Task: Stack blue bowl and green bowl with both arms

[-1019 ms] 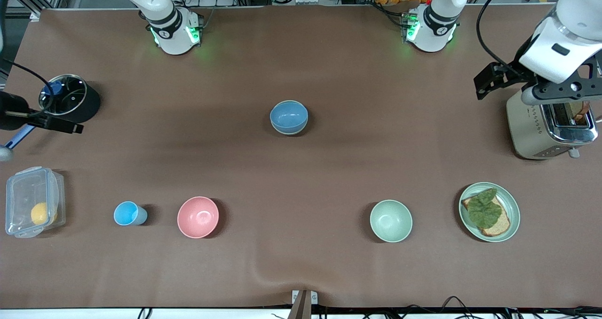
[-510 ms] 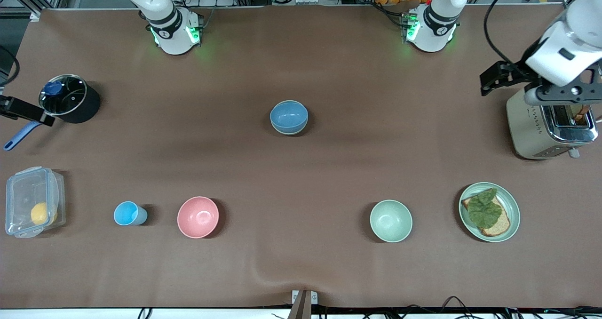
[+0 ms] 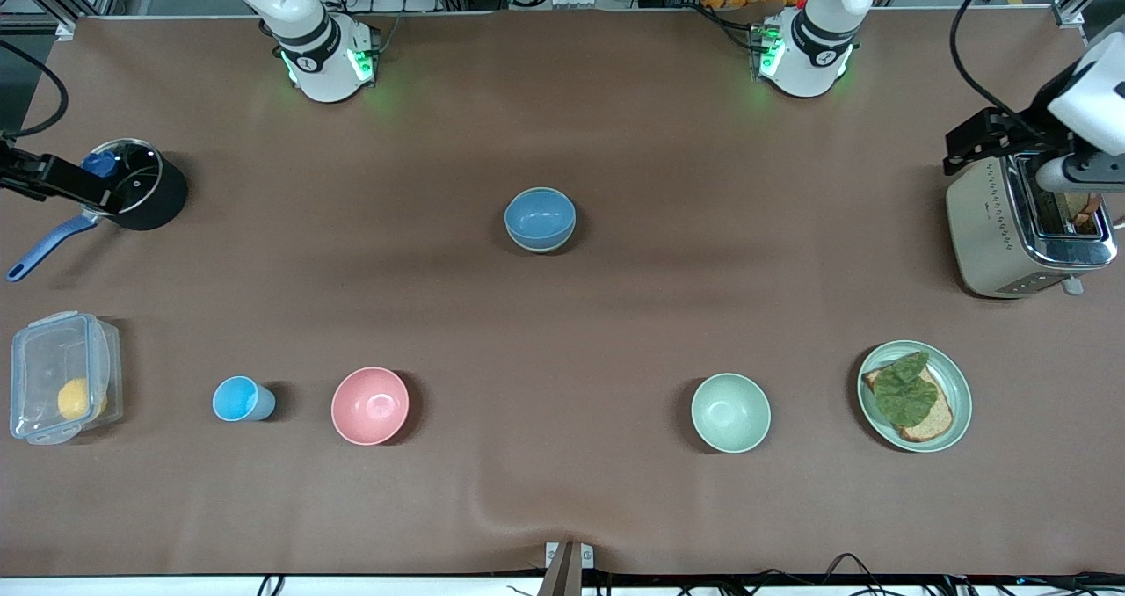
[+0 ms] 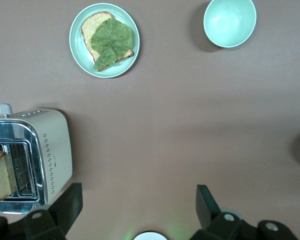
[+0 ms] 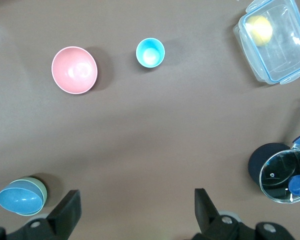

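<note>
The blue bowl [image 3: 540,216] sits nested in the green bowl [image 5: 40,189] at the middle of the table; in the right wrist view [image 5: 19,199] the sage rim shows round it. My left gripper [image 4: 139,199] hangs open and empty, high over the table beside the toaster [image 3: 1019,231] at the left arm's end. At the right arm's end, the right gripper [image 5: 137,201] hangs high by the black pot [image 3: 132,183], also open and empty.
A mint-green bowl [image 3: 730,412], a plate [image 3: 956,387] with bread and a leaf, a pink bowl [image 3: 370,405], a light-blue cup [image 3: 237,399] and a clear box [image 3: 57,376] holding a yellow fruit stand nearer the front camera.
Both arms have drawn outward toward their ends of the table, the left hand beside the toaster and the right hand by the pot. The bowls have not moved.
</note>
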Controlling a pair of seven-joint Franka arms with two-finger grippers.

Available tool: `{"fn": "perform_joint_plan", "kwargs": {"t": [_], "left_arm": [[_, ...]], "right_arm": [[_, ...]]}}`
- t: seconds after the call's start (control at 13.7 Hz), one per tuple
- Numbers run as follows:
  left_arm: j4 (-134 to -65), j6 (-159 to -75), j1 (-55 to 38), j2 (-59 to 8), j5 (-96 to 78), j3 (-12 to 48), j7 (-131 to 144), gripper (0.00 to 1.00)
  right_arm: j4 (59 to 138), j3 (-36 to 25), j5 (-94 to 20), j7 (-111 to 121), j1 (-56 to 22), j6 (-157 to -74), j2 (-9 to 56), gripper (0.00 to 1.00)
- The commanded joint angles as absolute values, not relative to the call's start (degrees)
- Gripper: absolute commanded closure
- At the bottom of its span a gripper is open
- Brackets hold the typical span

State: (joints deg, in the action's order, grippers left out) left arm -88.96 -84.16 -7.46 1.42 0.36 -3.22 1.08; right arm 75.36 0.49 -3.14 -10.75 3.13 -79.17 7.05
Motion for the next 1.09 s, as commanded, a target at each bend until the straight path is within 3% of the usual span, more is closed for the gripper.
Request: {"fn": "perform_joint_plan", "kwargs": {"t": [0.0,0.15,1.02], "left_arm": [[-91.2,-84.6,-7.8,3.5,-0.6,-3.7,-0.1,0.00],[-91.1,-84.6,-7.8,3.3,-0.6,-3.7,-0.1,0.00],[-90.4,-84.2,-7.8,1.8,-1.1,-3.2,0.8,0.00]], "right_arm": [[85.5,1.1,-2.5,-11.3,4.0,-85.2,-0.7,0.00],[90.3,1.1,-2.5,-8.9,4.6,-88.6,-3.5,0.00],[90.2,1.2,-1.8,-4.7,4.7,-89.6,-3.3,0.00]]}}
